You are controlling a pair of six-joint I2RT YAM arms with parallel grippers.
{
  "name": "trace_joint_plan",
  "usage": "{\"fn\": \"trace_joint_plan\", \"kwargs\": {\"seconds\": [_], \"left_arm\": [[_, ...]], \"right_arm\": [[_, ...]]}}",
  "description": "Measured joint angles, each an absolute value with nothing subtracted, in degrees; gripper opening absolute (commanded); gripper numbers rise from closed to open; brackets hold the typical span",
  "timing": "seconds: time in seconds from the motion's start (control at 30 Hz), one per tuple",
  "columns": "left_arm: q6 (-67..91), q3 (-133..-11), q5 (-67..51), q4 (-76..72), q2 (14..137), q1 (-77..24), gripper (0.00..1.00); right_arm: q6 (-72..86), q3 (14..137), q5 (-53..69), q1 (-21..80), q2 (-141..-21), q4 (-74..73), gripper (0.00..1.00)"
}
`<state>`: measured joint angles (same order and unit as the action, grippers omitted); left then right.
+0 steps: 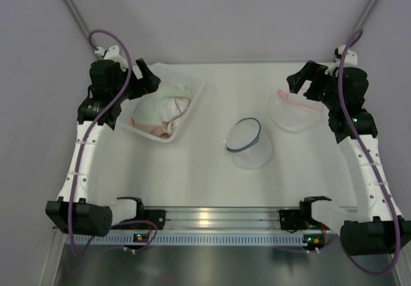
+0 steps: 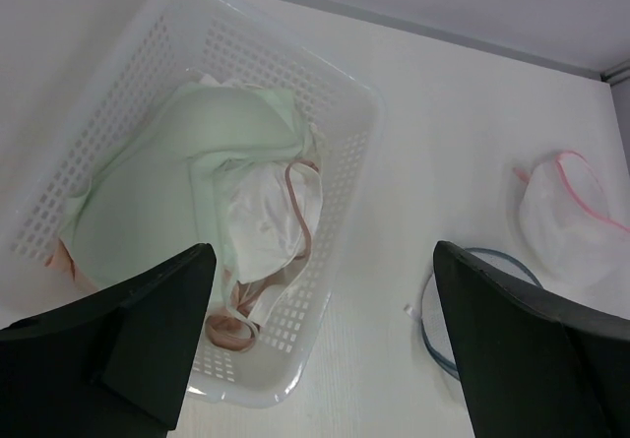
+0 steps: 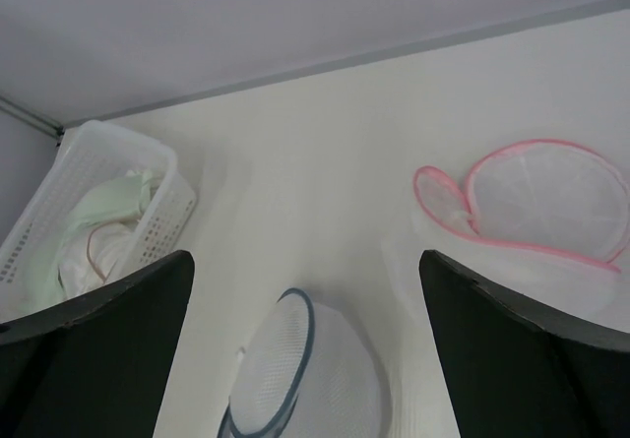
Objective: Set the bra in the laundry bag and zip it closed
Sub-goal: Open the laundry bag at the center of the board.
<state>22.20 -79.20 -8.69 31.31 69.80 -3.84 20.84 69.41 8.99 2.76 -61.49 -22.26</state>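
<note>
Catching the bra (image 1: 157,106) too, only the top view shows the rail (image 1: 218,216).

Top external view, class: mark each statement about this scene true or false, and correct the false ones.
1. The white basket holds a pale green bra. True.
2. The blue-rimmed laundry bag lies inside the basket. False: it lies on the table, to the right of the basket.
3. The left gripper grips the bra. False: it is open and holds nothing.
4. The pink-rimmed laundry bag lies close to the right gripper. True.
</note>
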Motion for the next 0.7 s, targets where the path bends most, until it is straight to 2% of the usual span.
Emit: {"fn": "trace_joint_plan", "kwargs": {"seconds": [0.23,0.37,0.5,0.7], "left_arm": [[21.4,-77.8,-12.9,30.7,70.0,-6.2,0.98],[20.2,-78.7,-4.4,29.5,73.6,-22.7,0.98],[19.5,-80.2,-1.0,25.7,82.1,-40.1,0.97],[16.1,-85.7,5.7,25.2,96.3,-51.9,0.96]], "right_arm": [[21.2,65.0,4.9,2.1,-58.9,-23.4,0.99],[22.7,60.9,4.4,-5.2,-56.2,-25.8,0.99],[22.6,57.7,4.8,-13.8,-51.1,-29.8,0.99],[22.1,50.5,7.9,-14.8,-41.6,-32.7,0.99]]}}
